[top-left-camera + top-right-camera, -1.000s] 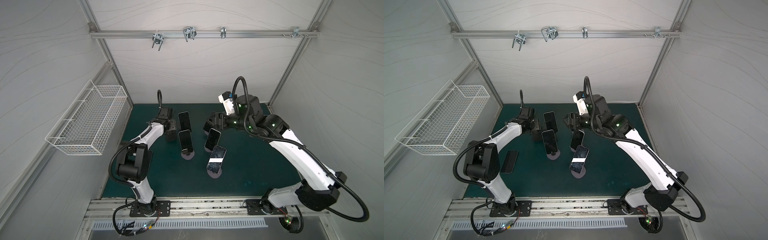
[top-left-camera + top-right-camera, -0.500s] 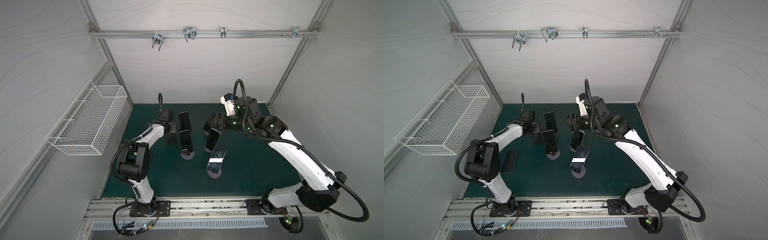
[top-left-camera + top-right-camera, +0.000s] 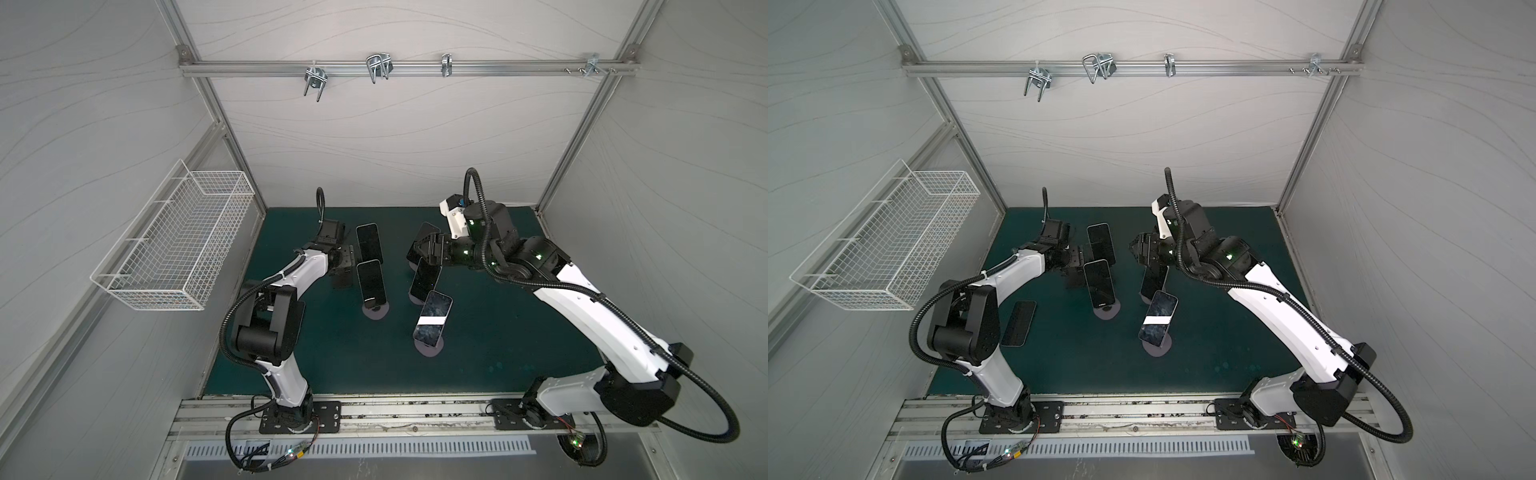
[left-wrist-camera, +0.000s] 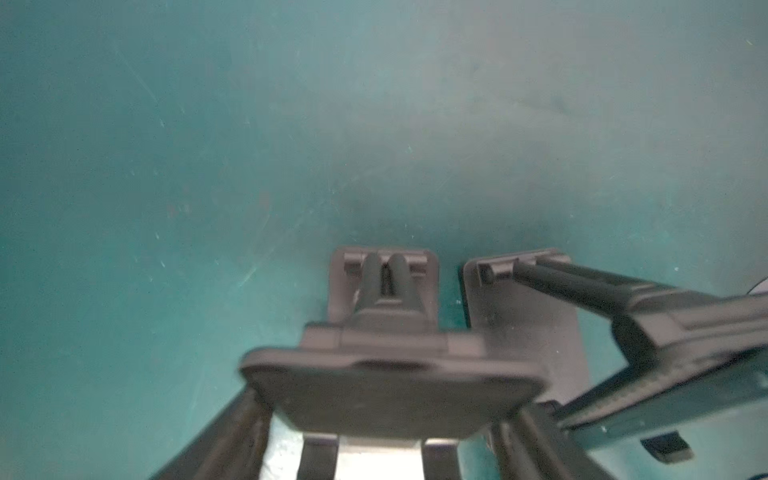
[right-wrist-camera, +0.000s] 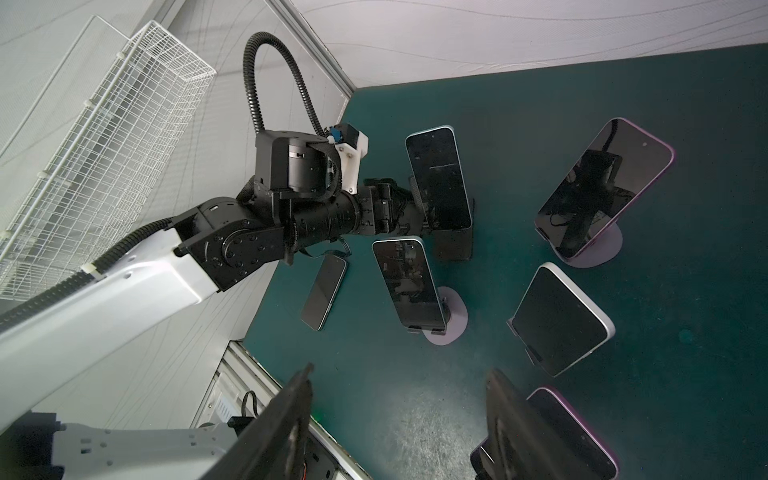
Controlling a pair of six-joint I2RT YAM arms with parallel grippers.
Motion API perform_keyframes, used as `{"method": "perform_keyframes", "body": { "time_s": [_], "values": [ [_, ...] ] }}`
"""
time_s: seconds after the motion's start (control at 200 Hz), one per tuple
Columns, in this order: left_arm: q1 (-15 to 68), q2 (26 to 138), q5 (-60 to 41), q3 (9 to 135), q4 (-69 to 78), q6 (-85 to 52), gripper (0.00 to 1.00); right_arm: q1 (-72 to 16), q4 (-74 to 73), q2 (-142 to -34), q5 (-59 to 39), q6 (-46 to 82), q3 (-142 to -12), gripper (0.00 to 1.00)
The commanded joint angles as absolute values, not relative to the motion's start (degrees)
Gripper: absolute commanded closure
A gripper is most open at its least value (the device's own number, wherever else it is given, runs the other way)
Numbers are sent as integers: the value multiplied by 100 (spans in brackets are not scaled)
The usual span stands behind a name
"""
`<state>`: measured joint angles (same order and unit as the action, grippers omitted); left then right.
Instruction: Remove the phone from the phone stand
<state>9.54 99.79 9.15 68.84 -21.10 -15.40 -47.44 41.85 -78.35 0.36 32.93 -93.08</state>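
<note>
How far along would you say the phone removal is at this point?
Done: one phone lies flat on the mat, off any stand. In hand: nothing yet; the left gripper sits behind a black stand, jaws apart, and the right gripper is open beside a purple-edged phone. Left: five phones look propped up, that one included.

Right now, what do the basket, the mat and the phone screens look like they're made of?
Basket: likely white-coated metal wire, going by the thin, stiff open grid.
Mat: dark green and matte, probably rubber or foam; fine pale scuffs show in the left wrist view.
Phone screens: glossy glass by the look, one mirroring a bright white band.
</note>
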Motion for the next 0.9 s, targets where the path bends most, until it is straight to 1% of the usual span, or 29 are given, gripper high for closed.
{"method": "perform_keyframes", "body": {
  "time_s": [0.0,0.045,0.065,0.425,0.65,0.83,0.895],
  "values": [
    [932,9698,888,6915,-2260,-1651,8,-4806,4019,-7706,134,3433,-9308,33],
    [932,9613,910,6884,-2269,-1689,2,-4823,4000,-7716,132,3439,-9317,33],
    [932,9571,912,6881,-2264,-1699,1,-4831,3991,-7721,125,3437,-9315,33],
    [932,8744,1236,6879,-2423,-1697,1,-4950,4012,-7682,300,3541,-9236,33],
    [932,8244,1563,7029,-2861,-1818,1,-4950,4291,-7659,538,3636,-9320,33],
    [948,7738,1535,7118,-3209,-1960,1,-4950,4498,-7725,544,3727,-9331,33],
    [1052,7563,1795,7350,-3597,-1978,1,-4955,4524,-7751,527,3753,-9318,32]
  ]
}}
